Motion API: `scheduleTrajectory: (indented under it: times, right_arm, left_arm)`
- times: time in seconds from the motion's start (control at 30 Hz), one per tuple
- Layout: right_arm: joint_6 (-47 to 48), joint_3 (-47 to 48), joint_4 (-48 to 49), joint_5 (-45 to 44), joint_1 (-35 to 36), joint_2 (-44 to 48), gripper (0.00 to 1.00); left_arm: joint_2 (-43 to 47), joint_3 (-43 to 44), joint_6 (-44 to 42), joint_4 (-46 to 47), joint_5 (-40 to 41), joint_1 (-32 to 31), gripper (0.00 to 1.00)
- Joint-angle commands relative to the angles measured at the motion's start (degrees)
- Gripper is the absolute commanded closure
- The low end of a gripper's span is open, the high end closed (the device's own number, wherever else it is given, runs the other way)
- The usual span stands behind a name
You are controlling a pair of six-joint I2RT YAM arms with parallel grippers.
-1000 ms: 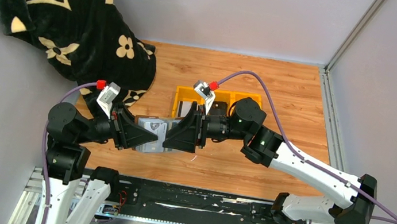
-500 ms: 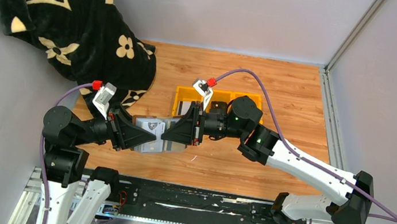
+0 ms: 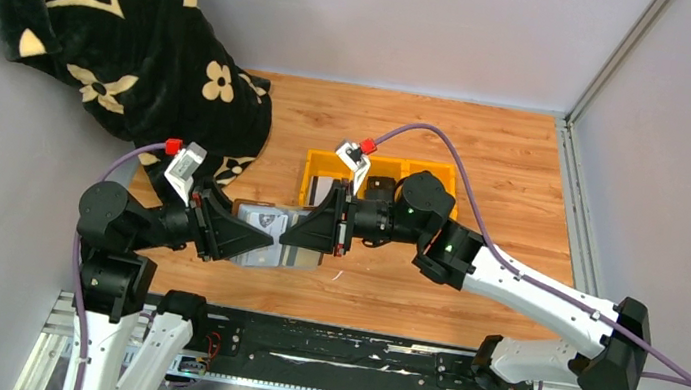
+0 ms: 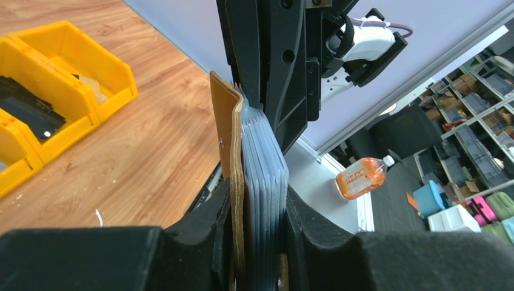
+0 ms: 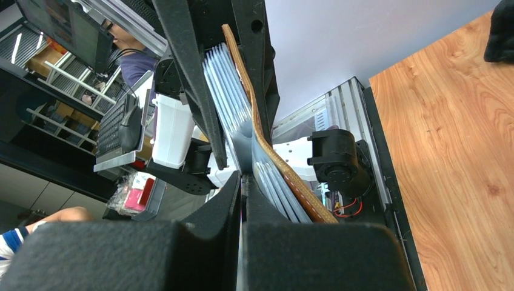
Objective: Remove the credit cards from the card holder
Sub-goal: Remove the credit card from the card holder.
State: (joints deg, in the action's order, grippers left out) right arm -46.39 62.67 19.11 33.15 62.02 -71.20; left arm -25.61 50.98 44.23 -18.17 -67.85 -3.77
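Card holder [image 4: 227, 121] held off the counter [image 3: 518, 157], clamped across leather and sleeves [image 4: 263, 151] by the left hand [image 4: 257, 200], one sleeve edge pinched in the clenched right hand [image 5: 242, 182]; risk of torn plastic or a holder dragged free from pulling on sleeve, not card.

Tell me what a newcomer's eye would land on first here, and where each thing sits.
The brown card holder hangs in mid-air over the near middle of the table. The left gripper clamps it, and the right gripper is shut on its fanned clear sleeves. A black blanket with cream flowers is heaped in the far left corner, and a yellow tray sits just behind the right arm.
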Motion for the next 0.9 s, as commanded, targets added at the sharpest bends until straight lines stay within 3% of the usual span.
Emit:
scheduleTrajectory:
  times: [0.0, 0.57, 0.63, 0.67, 0.87]
  right_arm:
    - [1.22, -2.55, 1.75, -5.74, 0.04, 0.98, 1.00]
    - [3.89, -6.42, -2.15, -7.63, -0.50, 6.38, 1.00]
    - [2.60, -6.35, -0.48, -5.67, -0.54, 5.61, 1.00]
    - [1.74, -6.22, 0.71, -4.68, -0.50, 5.10, 0.98]
    - [-4.76, -6.98, 12.34, -0.75, -0.32, 2.19, 0.55]
  left_arm:
    - [-0.45, 0.65, 2.62, 2.68, -6.31, -0.80, 0.72]
    - [-1.20, 2.17, 2.66, 2.24, -6.40, -0.82, 0.78]
    - [-1.20, 2.15, 2.62, 2.20, -5.96, -0.80, 0.82]
    - [-1.20, 2.15, 2.62, 2.19, -5.55, -0.80, 0.84]
    - [-0.86, 2.02, 2.70, 2.61, -3.68, -0.81, 1.00]
